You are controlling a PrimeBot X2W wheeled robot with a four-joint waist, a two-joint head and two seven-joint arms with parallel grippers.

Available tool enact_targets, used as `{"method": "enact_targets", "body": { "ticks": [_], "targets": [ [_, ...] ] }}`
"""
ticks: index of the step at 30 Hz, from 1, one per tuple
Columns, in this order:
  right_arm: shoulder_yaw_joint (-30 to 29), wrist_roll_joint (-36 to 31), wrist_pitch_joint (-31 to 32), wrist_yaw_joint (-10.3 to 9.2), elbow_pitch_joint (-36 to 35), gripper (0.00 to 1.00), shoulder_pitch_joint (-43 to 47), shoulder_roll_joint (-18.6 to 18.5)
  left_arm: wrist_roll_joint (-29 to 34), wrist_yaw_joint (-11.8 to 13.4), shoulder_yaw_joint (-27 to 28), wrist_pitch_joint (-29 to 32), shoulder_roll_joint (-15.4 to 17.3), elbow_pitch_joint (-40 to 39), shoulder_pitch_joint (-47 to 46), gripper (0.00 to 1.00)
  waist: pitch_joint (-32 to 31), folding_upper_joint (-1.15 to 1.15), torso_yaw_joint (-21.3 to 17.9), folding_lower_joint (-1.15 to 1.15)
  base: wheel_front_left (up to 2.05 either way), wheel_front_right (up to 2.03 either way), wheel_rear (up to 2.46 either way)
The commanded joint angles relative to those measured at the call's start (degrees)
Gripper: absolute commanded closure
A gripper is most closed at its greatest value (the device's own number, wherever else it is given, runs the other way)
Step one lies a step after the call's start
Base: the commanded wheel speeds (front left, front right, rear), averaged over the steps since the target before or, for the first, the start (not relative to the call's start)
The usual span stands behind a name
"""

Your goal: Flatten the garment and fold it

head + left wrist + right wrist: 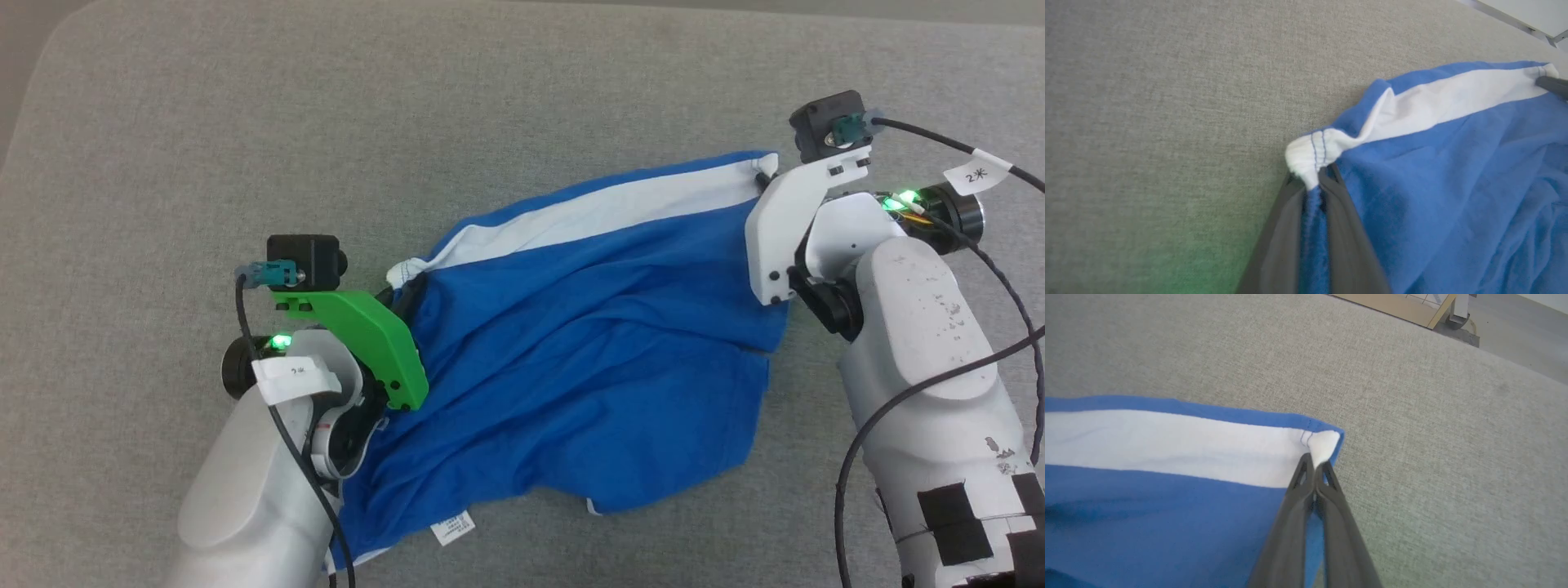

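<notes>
Rumpled blue garment is spread on a grey fabric surface, its near corner hidden by the left forearm. Its white-striped ends are pinched by the left gripper and the right gripper, with floor glimpsed beyond.

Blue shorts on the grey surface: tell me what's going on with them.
The robot grips the blue shorts at both ends of one white stripe. The left gripper has its jaws shut on the gathered white corner, the right gripper on the far corner. The shorts lie rumpled on the grey surface, not yet folded.
</notes>
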Motion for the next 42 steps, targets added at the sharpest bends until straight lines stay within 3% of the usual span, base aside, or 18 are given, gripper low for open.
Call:
{"method": "enact_targets", "body": {
  "ticks": [1, 5, 6, 10, 14, 21, 30, 35, 42],
  "targets": [
    [0.3, 0.7, -0.6, -0.08, 0.5, 1.00, -0.7, -0.1, -0.2, -0.2, -0.1, -0.5, 0.1, 0.1, 0.0, 1.00, -0.7, 0.00, -0.5, 0.00, 0.00, 0.00, 0.00],
    [1.1, 4.0, -1.8, -0.08, 1.0, 1.00, -0.4, -0.1, -1.2, -0.4, 0.4, -0.9, -0.1, -0.2, 0.2, 1.00, -2.6, 0.00, -1.3, 0.00, 0.00, 0.00, 0.00],
    [2.1, 9.2, -1.9, -0.08, 0.2, 1.00, -0.7, -0.1, -3.1, -0.9, 1.9, -0.9, 0.0, -1.2, -0.3, 1.00, -4.4, 0.00, -2.1, 0.00, 0.00, 0.00, 0.00],
    [1.7, 17.9, -0.9, -0.08, -2.6, 1.00, -2.9, -0.1, -5.4, -1.5, 4.2, 0.3, 1.4, -2.8, -4.0, 1.00, -6.6, 0.00, -2.9, 0.00, 0.00, 0.00, 0.00],
    [0.3, 22.7, 1.3, -0.08, -5.5, 1.00, -7.6, -0.1, -6.1, -1.5, 6.2, 1.9, 3.3, -2.6, -11.2, 1.00, -7.8, 0.00, -3.6, 0.00, 0.00, 0.00, 0.00],
    [-4.1, 23.2, 2.4, -0.08, -7.2, 1.00, -20.0, -0.1, -4.2, 0.0, 8.5, 1.3, 5.6, 2.7, -27.1, 1.00, -6.6, 0.00, -4.9, 0.00, 0.00, 0.00, 0.00],
    [-6.4, 18.8, -6.1, -0.08, -2.5, 1.00, -34.9, -0.1, 0.6, -0.7, 8.0, -6.8, 6.6, 12.7, -44.4, 1.00, -2.2, 0.00, -6.4, 0.00, 0.00, 0.00, 0.00],
    [-5.5, 18.2, -10.4, -0.08, 0.9, 1.00, -36.9, -0.1, 2.5, -3.3, 6.2, -14.3, 6.3, 18.8, -46.4, 1.00, -0.3, 0.00, -6.7, 0.00, 0.00, 0.00, 0.00],
    [-1.2, 22.3, -11.0, -0.08, 0.1, 1.00, -29.0, -0.1, 0.9, -5.9, 3.0, -18.8, 4.7, 21.7, -39.4, 1.00, -1.3, 0.00, -6.5, 0.00, 0.00, 0.00, 0.00]
  ]
}}
